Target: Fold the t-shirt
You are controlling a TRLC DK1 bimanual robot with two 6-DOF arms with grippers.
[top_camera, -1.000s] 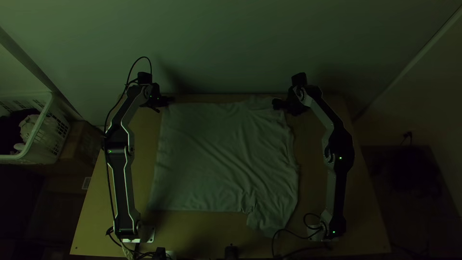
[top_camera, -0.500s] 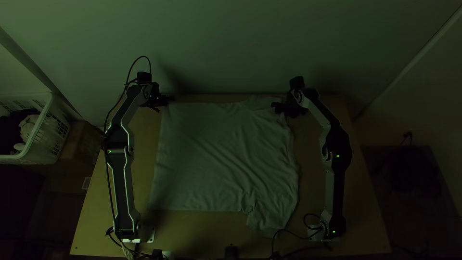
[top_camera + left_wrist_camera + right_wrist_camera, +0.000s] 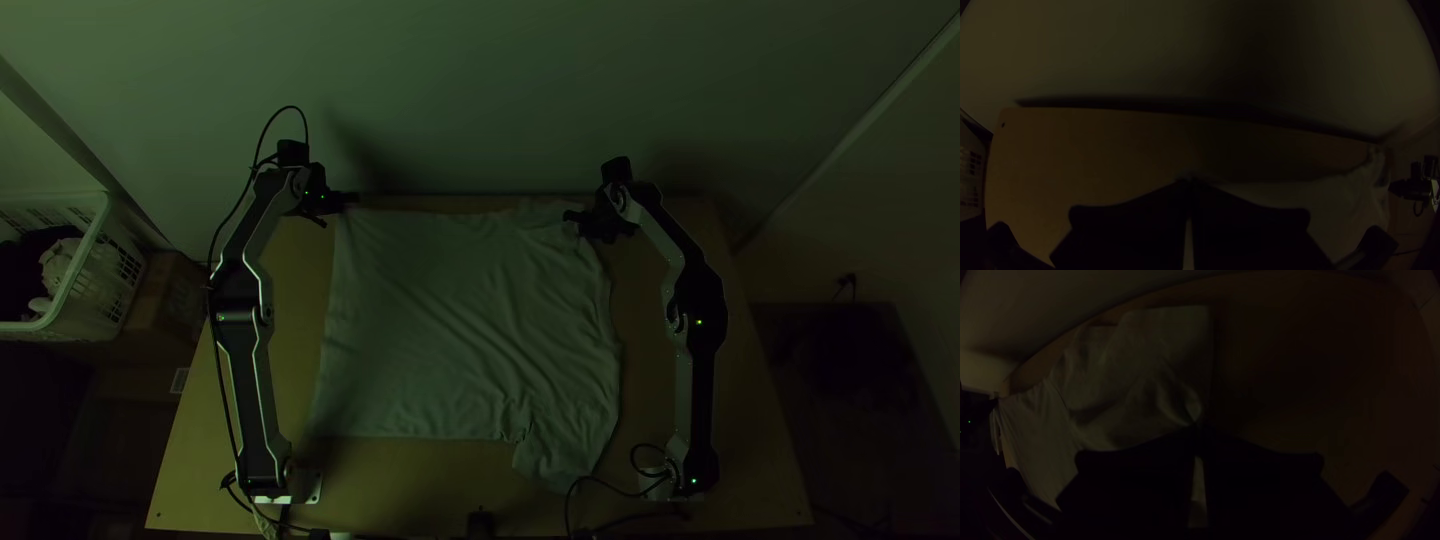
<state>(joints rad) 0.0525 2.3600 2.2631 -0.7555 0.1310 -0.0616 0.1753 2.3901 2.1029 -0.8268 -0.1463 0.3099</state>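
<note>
A pale t-shirt (image 3: 460,320) lies spread on the table, wrinkled toward its right side, one sleeve pointing to the near edge. At its far left corner is my left gripper (image 3: 350,198); in the left wrist view the left gripper (image 3: 1189,185) is shut on the shirt's corner. My right gripper (image 3: 570,216) is at the shirt's far right part, beside the far sleeve. The right wrist view has the right gripper (image 3: 1199,430) shut on a pinch of cloth, with small creases running from its tips.
The wooden table (image 3: 700,420) has a wall close behind its far edge. A white basket (image 3: 75,290) holding cloth stands off to the left. Black cables (image 3: 610,488) lie by the right arm's base.
My left gripper has moved slightly up the picture, and the shirt's far left corner has shifted a little with it. The right gripper has moved slightly left and down from its earliest position.
</note>
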